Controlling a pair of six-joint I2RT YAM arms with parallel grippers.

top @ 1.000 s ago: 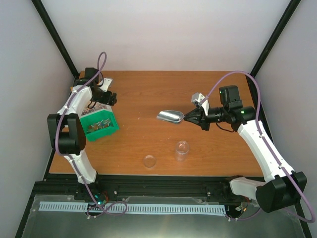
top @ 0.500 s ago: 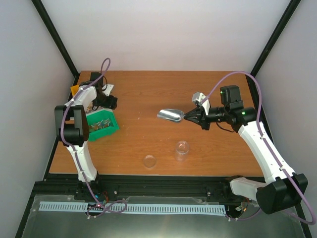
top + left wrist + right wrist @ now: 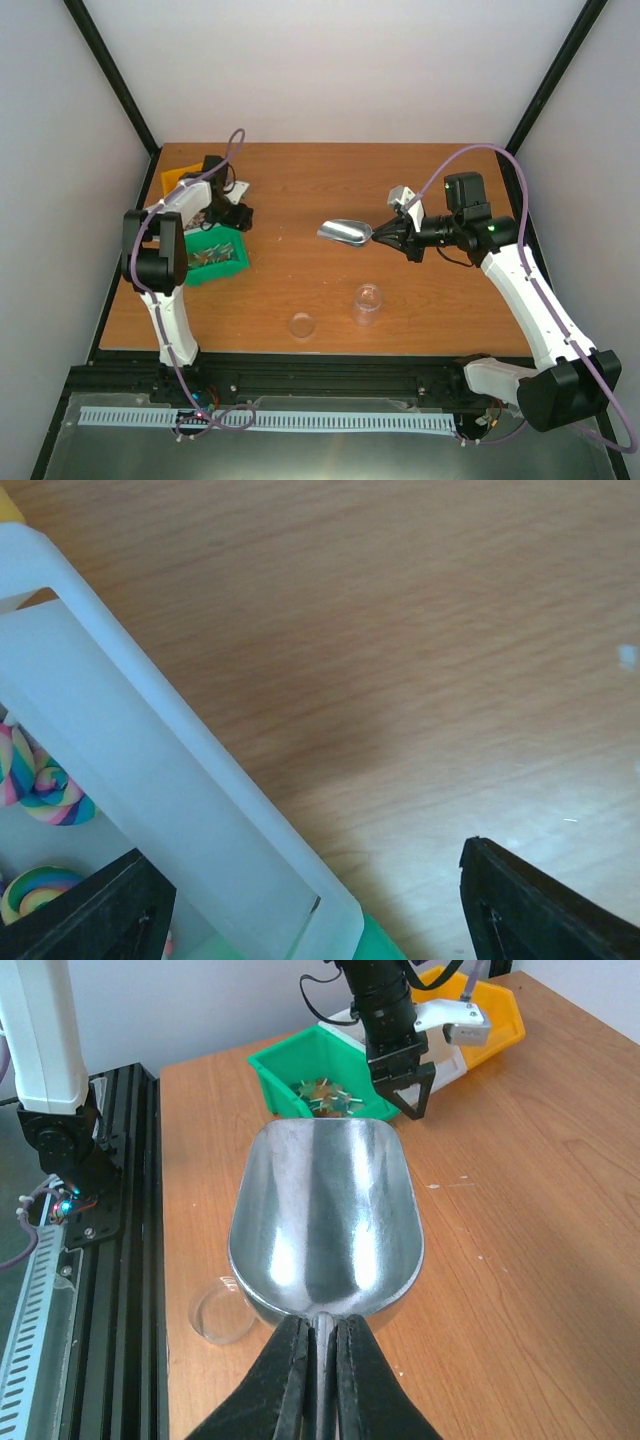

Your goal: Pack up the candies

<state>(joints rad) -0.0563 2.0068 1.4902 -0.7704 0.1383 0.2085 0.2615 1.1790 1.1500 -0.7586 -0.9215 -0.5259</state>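
Note:
The candies [image 3: 205,256] lie in a green bin [image 3: 232,262] at the table's left, and they also show in the right wrist view [image 3: 322,1095]. My left gripper [image 3: 240,215] is open just behind the green bin. It straddles the wall of a white bin [image 3: 180,780], one finger [image 3: 95,910] inside and the other [image 3: 545,910] over the table. My right gripper [image 3: 318,1360] is shut on the handle of an empty silver scoop [image 3: 325,1210], held above the table's middle [image 3: 345,233].
Rainbow swirl sweets [image 3: 45,785] lie in the white bin. An orange bin [image 3: 178,180] stands at the back left. A small clear jar [image 3: 368,300] and its lid [image 3: 301,325] sit near the front edge.
My left gripper has moved right and toward the front, and the green bin has shifted slightly right with it. The orange bin is now less covered. The right arm and scoop have not moved.

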